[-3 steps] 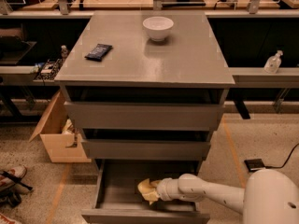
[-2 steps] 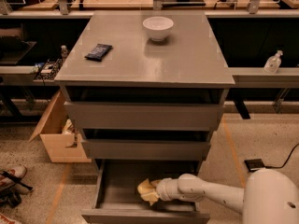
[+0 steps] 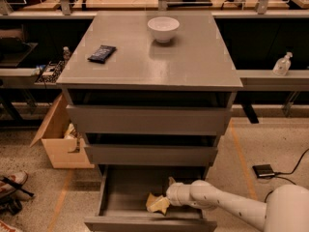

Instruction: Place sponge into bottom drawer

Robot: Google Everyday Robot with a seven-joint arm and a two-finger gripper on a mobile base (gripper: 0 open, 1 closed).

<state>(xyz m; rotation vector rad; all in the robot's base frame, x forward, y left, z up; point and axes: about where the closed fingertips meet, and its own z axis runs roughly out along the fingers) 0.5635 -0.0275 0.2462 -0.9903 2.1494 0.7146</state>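
Observation:
The bottom drawer [image 3: 116, 187] of the grey cabinet is pulled open at the bottom of the camera view. My white arm reaches in from the lower right, and the gripper [image 3: 163, 200] is inside the drawer near its front right. The pale yellow sponge [image 3: 157, 203] is at the gripper's tip, on the drawer floor. It rests on the floor and is no longer held.
A white bowl [image 3: 163, 28] and a dark flat packet [image 3: 102, 53] lie on the cabinet top [image 3: 193, 62]. The two upper drawers [image 3: 149, 120] are partly open. A cardboard box [image 3: 58, 139] stands left of the cabinet. A black device with a cable [image 3: 265, 170] lies on the floor right.
The gripper has opened and let go of the sponge inside the bottom drawer, and has moved up slightly.

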